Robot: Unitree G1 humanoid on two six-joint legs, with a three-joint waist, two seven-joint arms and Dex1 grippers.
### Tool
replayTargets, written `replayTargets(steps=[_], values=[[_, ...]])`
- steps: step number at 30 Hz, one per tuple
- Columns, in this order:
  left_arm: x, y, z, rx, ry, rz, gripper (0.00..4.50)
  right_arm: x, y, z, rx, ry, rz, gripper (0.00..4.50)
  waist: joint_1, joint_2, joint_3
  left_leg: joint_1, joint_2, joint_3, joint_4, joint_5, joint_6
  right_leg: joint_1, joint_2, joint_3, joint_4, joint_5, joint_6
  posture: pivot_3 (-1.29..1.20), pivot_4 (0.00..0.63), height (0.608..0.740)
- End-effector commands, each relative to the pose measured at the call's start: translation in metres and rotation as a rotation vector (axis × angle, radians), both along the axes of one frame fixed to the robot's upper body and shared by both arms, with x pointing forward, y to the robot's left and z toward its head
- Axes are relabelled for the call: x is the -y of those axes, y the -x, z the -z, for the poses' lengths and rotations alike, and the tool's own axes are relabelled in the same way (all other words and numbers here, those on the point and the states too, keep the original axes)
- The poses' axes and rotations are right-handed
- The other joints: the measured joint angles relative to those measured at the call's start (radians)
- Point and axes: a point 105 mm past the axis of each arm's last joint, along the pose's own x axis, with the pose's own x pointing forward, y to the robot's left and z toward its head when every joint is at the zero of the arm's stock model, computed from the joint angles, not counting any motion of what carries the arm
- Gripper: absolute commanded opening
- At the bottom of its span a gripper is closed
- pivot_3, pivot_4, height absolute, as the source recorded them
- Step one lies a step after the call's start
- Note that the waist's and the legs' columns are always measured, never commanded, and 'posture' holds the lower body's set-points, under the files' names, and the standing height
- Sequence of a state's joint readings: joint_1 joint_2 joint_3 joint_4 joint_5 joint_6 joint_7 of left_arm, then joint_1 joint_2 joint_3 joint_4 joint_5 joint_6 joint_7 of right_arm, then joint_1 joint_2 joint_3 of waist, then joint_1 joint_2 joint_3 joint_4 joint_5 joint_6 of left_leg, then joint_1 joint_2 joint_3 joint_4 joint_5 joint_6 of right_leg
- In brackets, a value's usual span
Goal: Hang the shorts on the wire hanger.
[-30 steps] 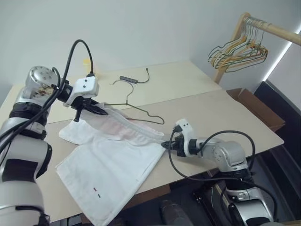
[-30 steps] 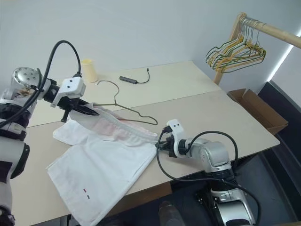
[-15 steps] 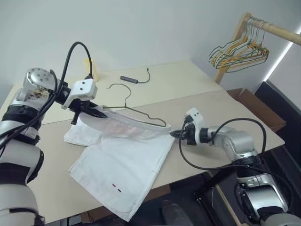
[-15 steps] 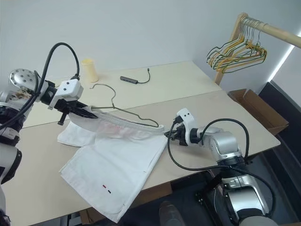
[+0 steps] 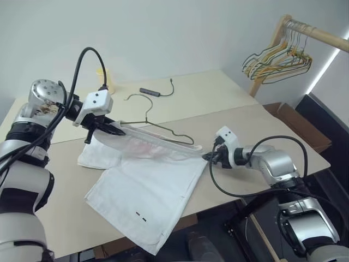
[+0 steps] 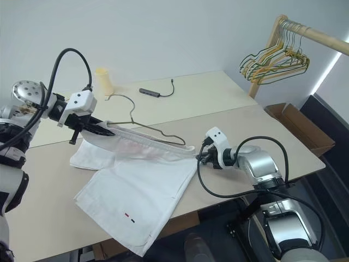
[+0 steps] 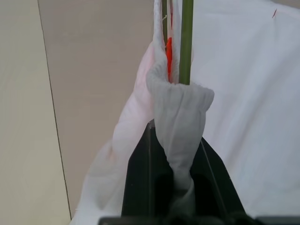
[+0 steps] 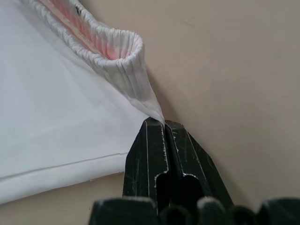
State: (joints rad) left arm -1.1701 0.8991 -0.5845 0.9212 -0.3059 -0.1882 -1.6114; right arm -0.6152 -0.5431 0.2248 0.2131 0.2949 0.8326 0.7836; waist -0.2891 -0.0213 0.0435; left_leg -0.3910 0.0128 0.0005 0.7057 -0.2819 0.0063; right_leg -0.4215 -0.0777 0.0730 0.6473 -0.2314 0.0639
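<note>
We have the shorts (image 5: 147, 180) spread on the beige table (image 5: 262, 128), waistband stretched between both grippers. The L gripper (image 5: 114, 129) is clamped on the waistband's far-left end — in the left wrist view the fabric bunches between its black fingers (image 7: 140, 178), with a thin green-looking wire running right alongside it. The R gripper (image 5: 210, 157) is pinched tight on just a thin corner of cloth at the waistband's right end, near the table's middle; the right wrist view shows very little fabric in the pinch.

The wire hanger (image 5: 158, 123) lies along the back edge of the waistband, hook toward the wall, its right shoulder close to the waistband's right end. Can't tell if the wire is inside the waist opening or just lying on top.

Step in hand, as we read it: tensioning the waist so it seats over the hanger. To do it well we keep the pull even and level, no jerks — the R grip looks thin and could slip. We keep the band taut enough to hold the opening wide, but not so hard that it drags the hanger sideways. The legs trail on the table, so we'd want a slow lift to avoid snagging. The rack (image 5: 294, 33) w/ coloured hangers (image 5: 275, 60) isn't ours — ignore it.
</note>
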Motion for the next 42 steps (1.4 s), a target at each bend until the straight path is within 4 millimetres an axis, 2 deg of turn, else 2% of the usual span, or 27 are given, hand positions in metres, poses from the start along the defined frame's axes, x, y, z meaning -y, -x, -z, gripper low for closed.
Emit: replayTargets(steps=[1, 6, 9, 14, 16, 19, 22, 27, 32, 35, 38, 42], values=[[-0.016, 0.002, -0.013, 0.033, -0.009, -0.045, 0.0, 0.022, -0.008, -0.002, 0.033, 0.069, 0.073, 0.04, 0.0, 0.0, 0.0, 0.0, 0.0, 0.0, 0.0, 0.0, 0.0, 0.0, 0.0, 0.0, 0.0, 0.0, 0.0, -0.24, 0.0, 0.74], [-0.029, 0.0, -0.001, 0.028, -0.134, -0.068, 0.0, 0.02, -0.011, -0.012, 0.081, 0.069, 0.061, 0.04, -0.001, 0.0, 0.0, 0.001, 0.0, 0.0, 0.0, 0.0, 0.0, 0.0, 0.0, 0.0, 0.0, 0.0, 0.0, -0.24, 0.0, 0.74], [-0.031, -0.005, 0.002, 0.044, -0.159, -0.087, 0.0, 0.019, -0.013, -0.025, 0.155, 0.084, 0.038, 0.04, 0.0, 0.0, 0.0, 0.001, 0.0, 0.0, 0.0, 0.0, 0.0, 0.0, 0.0, 0.0, 0.0, 0.0, 0.0, -0.24, 0.0, 0.74], [-0.018, -0.017, 0.002, 0.104, -0.108, -0.118, 0.0, 0.004, -0.008, -0.062, 0.378, 0.164, -0.105, 0.04, 0.006, 0.0, 0.0, -0.001, 0.0, 0.0, 0.0, 0.0, 0.0, 0.0, 0.0, -0.001, 0.0, 0.0, 0.0, -0.25, 0.0, 0.74], [-0.011, -0.023, 0.0, 0.14, -0.073, -0.128, 0.0, -0.01, -0.005, -0.084, 0.532, 0.21, -0.177, 0.04, 0.005, 0.0, 0.0, -0.001, 0.0, 0.0, 0.0, 0.0, 0.0, 0.0, 0.0, -0.001, 0.0, 0.0, 0.0, -0.25, 0.0, 0.74], [-0.002, -0.031, -0.004, 0.182, -0.023, -0.155, 0.0, -0.032, -0.002, -0.126, 0.706, 0.213, -0.226, 0.04, -0.001, 0.0, 0.0, 0.0, 0.0, 0.0, 0.0, 0.0, 0.0, 0.0, 0.0, 0.0, 0.0, 0.0, 0.0, -0.26, 0.0, 0.74], [0.004, -0.034, -0.008, 0.196, 0.024, -0.156, 0.0, -0.039, -0.003, -0.146, 0.826, 0.311, -0.255, 0.04, -0.005, 0.0, 0.0, 0.001, 0.0, 0.001, 0.0, 0.0, 0.0, 0.0, 0.0, 0.001, 0.0, 0.0, 0.0, -0.26, 0.0, 0.74], [0.01, -0.034, -0.012, 0.209, 0.059, -0.141, 0.0, -0.049, -0.002, -0.158, 0.907, 0.381, -0.323, 0.04, -0.005, 0.0, 0.0, 0.001, 0.0, 0.0, 0.0, 0.0, 0.0, 0.0, 0.0, 0.0, 0.0, 0.0, 0.0, -0.27, 0.0, 0.74], [0.01, -0.033, -0.009, 0.211, 0.094, -0.143, 0.0, -0.057, 0.002, -0.149, 0.959, 0.425, -0.4, 0.04, -0.005, 0.0, 0.0, 0.0, -0.001, 0.0, 0.0, 0.0, 0.0, 0.0, -0.001, 0.0, 0.001, 0.0, 0.0, -0.26, 0.0, 0.74], [0.01, -0.024, -0.009, 0.164, 0.138, -0.103, 0.0, -0.058, 0.001, -0.141, 0.973, 0.458, -0.413, 0.04, -0.005, 0.0, 0.0, 0.0, 0.0, 0.0, 0.0, 0.0, 0.0, 0.0, -0.001, 0.0, 0.001, 0.0, 0.0, -0.26, 0.0, 0.74], [0.004, -0.019, 0.003, 0.151, 0.049, -0.09, 0.0, -0.062, 0.0, -0.149, 1.002, 0.429, -0.391, 0.04, -0.009, 0.0, 0.0, 0.001, -0.001, 0.0, 0.0, 0.0, 0.0, 0.0, 0.0, 0.0, 0.001, 0.0, 0.0, -0.25, 0.0, 0.74], [0.009, -0.021, 0.005, 0.152, 0.097, -0.107, 0.0, -0.07, 0.006, -0.15, 1.017, 0.412, -0.443, 0.04, -0.017, 0.0, 0.0, 0.001, 0.0, 0.0, 0.0, 0.0, 0.0, 0.0, 0.0, 0.0, 0.002, 0.0, 0.0, -0.25, 0.0, 0.74]])
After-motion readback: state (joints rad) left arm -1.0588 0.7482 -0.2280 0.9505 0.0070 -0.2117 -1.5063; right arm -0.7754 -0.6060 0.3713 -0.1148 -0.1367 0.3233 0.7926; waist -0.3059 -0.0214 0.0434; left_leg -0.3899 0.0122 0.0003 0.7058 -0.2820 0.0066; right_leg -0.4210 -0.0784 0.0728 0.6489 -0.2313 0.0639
